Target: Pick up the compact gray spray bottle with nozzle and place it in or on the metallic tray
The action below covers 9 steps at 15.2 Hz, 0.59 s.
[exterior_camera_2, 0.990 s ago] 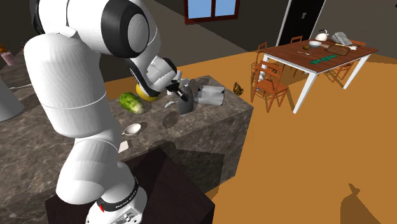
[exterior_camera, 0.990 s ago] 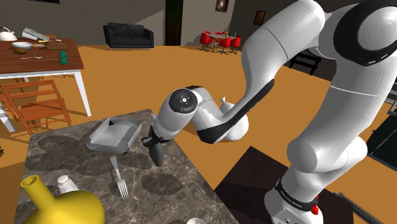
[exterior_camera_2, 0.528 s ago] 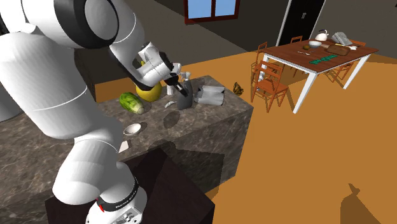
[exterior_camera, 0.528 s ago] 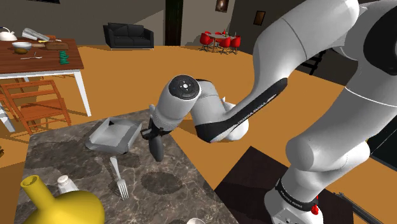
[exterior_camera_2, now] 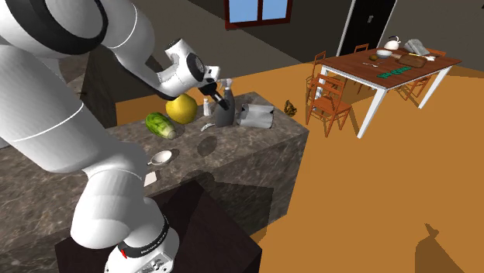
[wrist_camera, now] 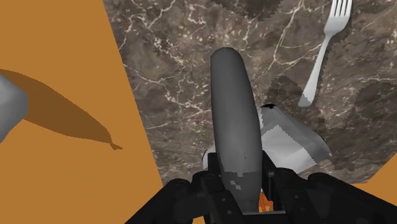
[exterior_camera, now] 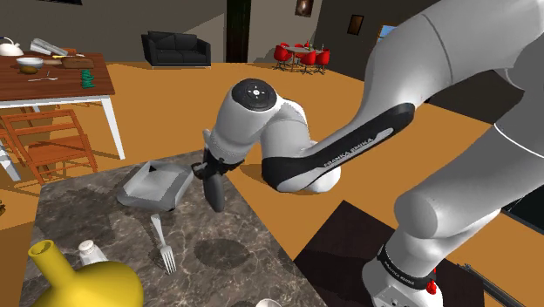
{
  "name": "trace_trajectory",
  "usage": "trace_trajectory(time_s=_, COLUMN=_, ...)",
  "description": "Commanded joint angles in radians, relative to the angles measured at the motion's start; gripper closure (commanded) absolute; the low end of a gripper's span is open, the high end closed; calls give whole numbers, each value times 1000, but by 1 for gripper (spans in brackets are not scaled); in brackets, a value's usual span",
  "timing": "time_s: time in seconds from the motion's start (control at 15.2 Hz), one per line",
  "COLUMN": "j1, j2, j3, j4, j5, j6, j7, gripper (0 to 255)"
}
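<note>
Spray bottle (exterior_camera: 214, 195) lifted higher, slim dark grey, clasped in pincer (wrist_camera: 245, 179)

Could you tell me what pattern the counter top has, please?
The counter top is dark marble with thin white veins, clearest in the wrist view.

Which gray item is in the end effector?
The dark gray spray bottle, clasped in the end effector; the lighter tray and the fork lie on the counter.

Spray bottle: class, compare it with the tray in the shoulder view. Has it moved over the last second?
Yes. The spray bottle, clasped by the gripper, has risen higher beside the tray.
</note>
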Motion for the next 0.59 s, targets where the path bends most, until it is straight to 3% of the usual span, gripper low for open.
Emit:
trace_trajectory(time_s=0.0, j1=34, j2=-24, j3=-32, j4=6, j5=56, j6=-16, j7=-47, gripper=255)
trace_trajectory(time_s=0.07, j1=49, j2=-34, j3=-46, j4=9, j5=77, j6=-24, j7=-66, gripper=255)
trace_trajectory(time_s=0.2, j1=-62, j2=89, j3=50, j4=101, j5=-81, j6=-66, j7=24, gripper=255)
trace_trajectory(time_s=0.33, j1=-113, j2=262, j3=112, j4=205, j5=-292, j6=-156, j7=140, gripper=255)
trace_trajectory(time_s=0.4, j1=-90, j2=344, j3=100, j4=256, j5=-376, j6=-205, j7=178, gripper=255)
trace_trajectory(time_s=0.53, j1=3, j2=457, j3=25, j4=353, j5=-463, j6=-270, j7=200, gripper=255)
